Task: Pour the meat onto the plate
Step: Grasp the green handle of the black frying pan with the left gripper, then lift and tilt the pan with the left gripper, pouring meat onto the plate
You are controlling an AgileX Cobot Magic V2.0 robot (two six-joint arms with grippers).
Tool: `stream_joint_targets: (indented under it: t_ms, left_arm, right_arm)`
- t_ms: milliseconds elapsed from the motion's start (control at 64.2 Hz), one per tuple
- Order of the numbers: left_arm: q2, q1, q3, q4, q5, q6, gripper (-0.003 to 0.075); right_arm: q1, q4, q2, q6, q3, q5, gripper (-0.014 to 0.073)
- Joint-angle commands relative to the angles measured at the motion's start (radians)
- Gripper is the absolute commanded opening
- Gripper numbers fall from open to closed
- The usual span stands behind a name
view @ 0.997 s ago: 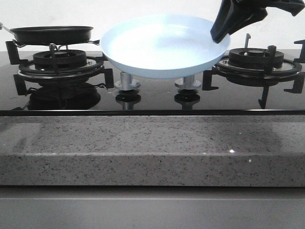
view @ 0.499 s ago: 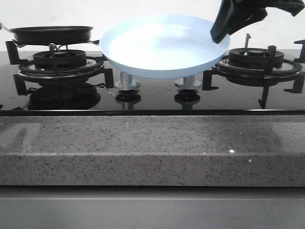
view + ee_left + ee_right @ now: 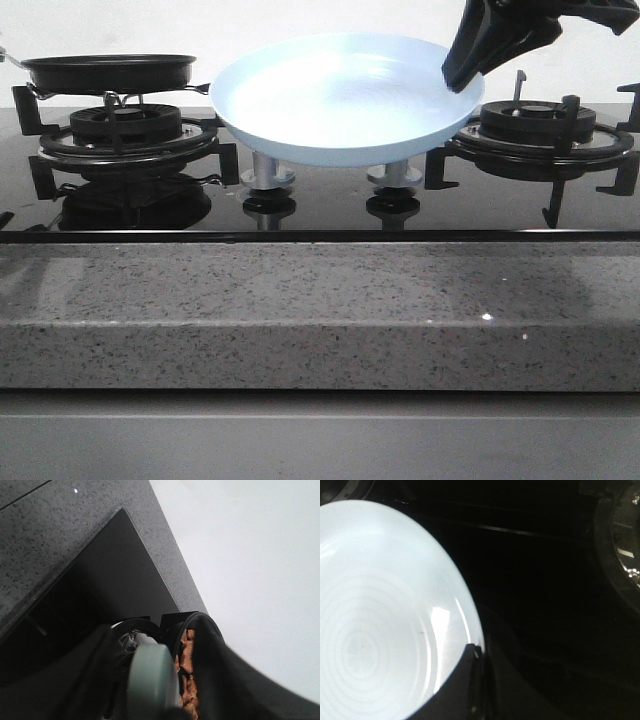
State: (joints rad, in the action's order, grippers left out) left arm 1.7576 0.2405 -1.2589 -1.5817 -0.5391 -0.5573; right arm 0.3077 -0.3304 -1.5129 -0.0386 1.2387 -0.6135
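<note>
The right claw (image 3: 465, 68) is pinching the rim of the plate (image 3: 340, 100) on its right side. It holds the plate up in the air, above the two knobs (image 3: 268, 178) in the middle of the stove (image 3: 320, 205). The plate tips a little, so its bare inside faces the front. No food is on it yet.

The plate looks hard and smooth, maybe glass or china. It may be slippery, and it would likely break if it fell. Holding it by just one edge is tricky, because the far side wants to droop. The claw needs to squeeze firmly on the raised rim.

The meat (image 3: 187, 680) sits in the black pan (image 3: 110, 70) on the burner (image 3: 125, 130) at the back left of the stove. In the left wrist view, small orange-brown bits show against the pan's wall. They look light and loose, so they should slide out if the pan tips. They could also spill past the plate.

The left claw (image 3: 165, 700) is right by the pan, with something gray-green between its fingers, maybe the handle. It is not gripping yet. The handle looks like the best place to hold the pan.
</note>
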Motion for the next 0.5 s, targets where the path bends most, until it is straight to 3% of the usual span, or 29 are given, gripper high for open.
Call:
stream_joint_targets:
  t_ms: [0,234,483]
  left_arm:
    - [-0.047,0.001,-0.033,-0.045,-0.024,-0.008,0.0202]
    - [-0.047,0.001,-0.033,-0.05,-0.06,-0.008,0.0034]
    - [-0.054,0.036,-0.033,-0.193,-0.197,-0.022,0.0006]
  right_arm:
    - [0.001,-0.026,0.044,-0.01,0.023,0.048,-0.0069]
    - [0.001,-0.026,0.044,-0.01,0.023,0.048,-0.0069]
    - [0.001,-0.026,0.044,-0.01,0.023,0.047,-0.0069]
